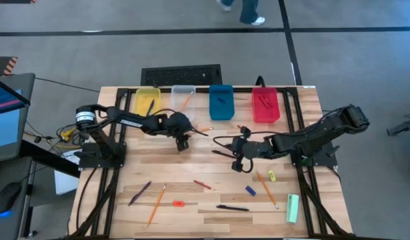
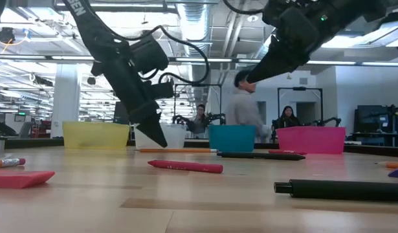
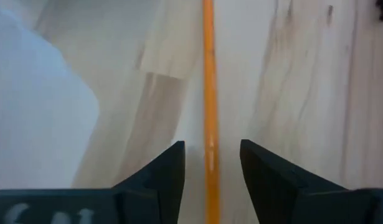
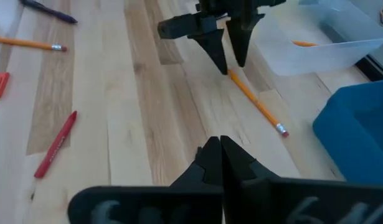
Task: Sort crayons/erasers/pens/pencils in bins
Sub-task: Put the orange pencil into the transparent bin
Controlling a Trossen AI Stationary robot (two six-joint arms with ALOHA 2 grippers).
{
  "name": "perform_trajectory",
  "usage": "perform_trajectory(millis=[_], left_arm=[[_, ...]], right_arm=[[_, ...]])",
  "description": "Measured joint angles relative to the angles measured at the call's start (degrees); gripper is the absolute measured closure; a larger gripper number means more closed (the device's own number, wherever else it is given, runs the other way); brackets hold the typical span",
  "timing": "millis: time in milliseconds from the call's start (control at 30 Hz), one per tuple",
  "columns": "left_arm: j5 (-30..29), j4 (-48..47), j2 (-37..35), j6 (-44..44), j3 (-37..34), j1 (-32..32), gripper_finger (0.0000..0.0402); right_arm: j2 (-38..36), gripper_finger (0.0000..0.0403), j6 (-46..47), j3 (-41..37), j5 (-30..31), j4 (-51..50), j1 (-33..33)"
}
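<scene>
The wooden table [image 1: 211, 200] is seen from above, with the four bins lined up along its far edge: the yellow bin [image 1: 147, 101], the clear bin [image 1: 183, 97], the blue bin [image 1: 221, 102] and the red bin [image 1: 265, 105]; an orange pencil is seen lying inside the clear bin, a dark pen inside the blue one, and reddish crayons inside the red one. A pale green bar [image 1: 293, 208] is found near the table's front right corner. The left gripper [image 1: 183, 143] is lowered to the table just in front of the clear bin; its fingers [image 3: 166, 174] are spread apart, one on each side of an orange pencil [image 3: 208, 93] that lies on the wood between them, and whether it is touched cannot be told. The right gripper [image 1: 239, 164] is held over the middle of the table, in front of the blue bin, with its fingers pressed together and nothing between them. On the front half of the table are scattered a purple pen [image 1: 139, 193], a second pencil [image 1: 157, 204], a red crayon [image 1: 202, 183], a black pen [image 1: 233, 208], a third pencil [image 1: 267, 189], a red-orange eraser [image 1: 179, 203], a blue eraser [image 1: 250, 191] and a yellow eraser [image 1: 272, 176]; all lie well apart from one another.
</scene>
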Motion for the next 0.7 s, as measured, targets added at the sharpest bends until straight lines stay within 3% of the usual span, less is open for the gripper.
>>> perform_trajectory(millis=[700], left_arm=[[3.5, -5.5, 2.9, 2.6, 0.4, -0.3, 0.0356]], right_arm=[[0.0, 0.04, -3.2, 0.0, -0.6, 2.5, -0.4]])
